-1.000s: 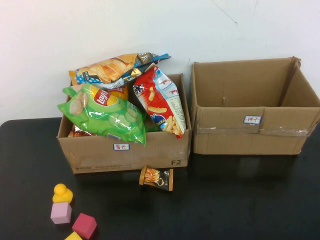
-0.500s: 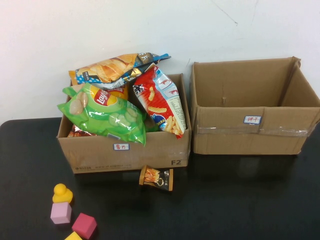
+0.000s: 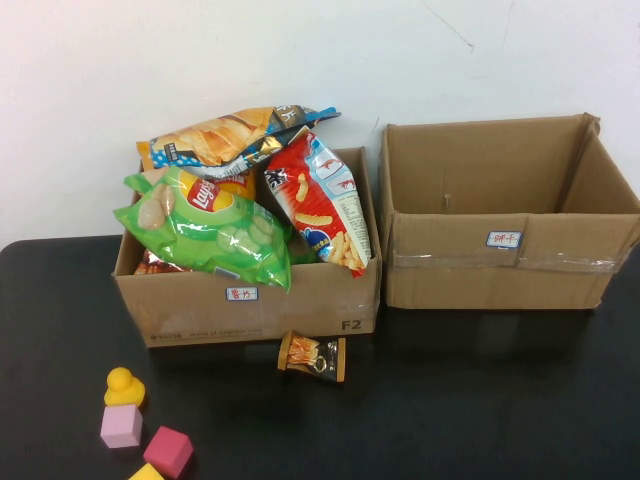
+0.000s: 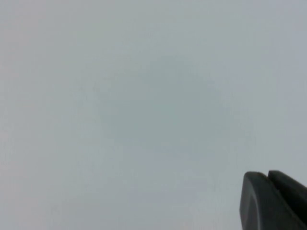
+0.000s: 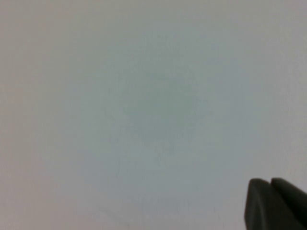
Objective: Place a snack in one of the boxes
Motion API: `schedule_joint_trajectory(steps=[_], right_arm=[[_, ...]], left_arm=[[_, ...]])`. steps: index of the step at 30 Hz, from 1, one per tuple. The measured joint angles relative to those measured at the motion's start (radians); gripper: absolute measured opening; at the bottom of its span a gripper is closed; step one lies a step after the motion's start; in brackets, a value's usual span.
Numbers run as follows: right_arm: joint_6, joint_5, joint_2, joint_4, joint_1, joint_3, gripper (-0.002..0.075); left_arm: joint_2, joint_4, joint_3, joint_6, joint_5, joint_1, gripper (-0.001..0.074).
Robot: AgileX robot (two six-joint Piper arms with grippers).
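Two cardboard boxes are seen side by side at the back of the black bench (image 3: 480, 400), against a white wall. The left box (image 3: 300, 305) is piled full of snack bags: a green chip bag (image 3: 205, 232) lies across its front, a red bag (image 3: 322, 200) leans upright at its right side, and an orange-and-blue bag (image 3: 230, 135) rests on top at the back. The right box (image 3: 505, 270) (open-topped, with a small label on its front wall) shows only bare cardboard inside.

A small orange snack packet (image 3: 313, 356) lies on the bench, just in front of the left box, near that box's right corner.

Toward the front left of the bench, a yellow duck (image 3: 124, 386) sits just behind a pink cube (image 3: 121, 427), with a magenta cube (image 3: 168, 451) just beside it.

Neither arm is seen from the high view. The left gripper (image 4: 274, 201) and the right gripper (image 5: 276, 203) are each shown only as a dark tip against a plain pale surface in their own wrist views; the fingers of each are pressed together.
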Motion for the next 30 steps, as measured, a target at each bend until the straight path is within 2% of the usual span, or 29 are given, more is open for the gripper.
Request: schedule_joint_trajectory(steps=[2,6,10,22,26,30], right_arm=[[0.0,0.098,0.07,0.0,0.0,-0.036,-0.0001],[-0.01,0.211,0.219,0.002,0.0,-0.044,-0.0001],[-0.012,0.242,0.375,0.002,0.0,-0.044,-0.0001],[-0.028,0.24,0.659,-0.002,0.0,-0.044,-0.0001],[-0.028,0.236,0.799,0.02,0.0,-0.044,-0.0001],[-0.026,0.229,0.898,0.033,0.004,-0.044,-0.0001]], left_arm=[[0.021,0.0,-0.091,-0.006,0.163,0.0,-0.0001],[0.094,0.002,-0.201,-0.009,0.354,0.0,-0.0001],[0.124,0.002,-0.21,-0.01,0.413,0.0,-0.0001],[0.133,-0.005,-0.21,-0.023,0.418,0.0,-0.0001],[0.191,-0.009,-0.21,-0.001,0.539,0.0,-0.0001],[0.275,-0.019,-0.242,0.054,0.735,0.0,-0.0001]])
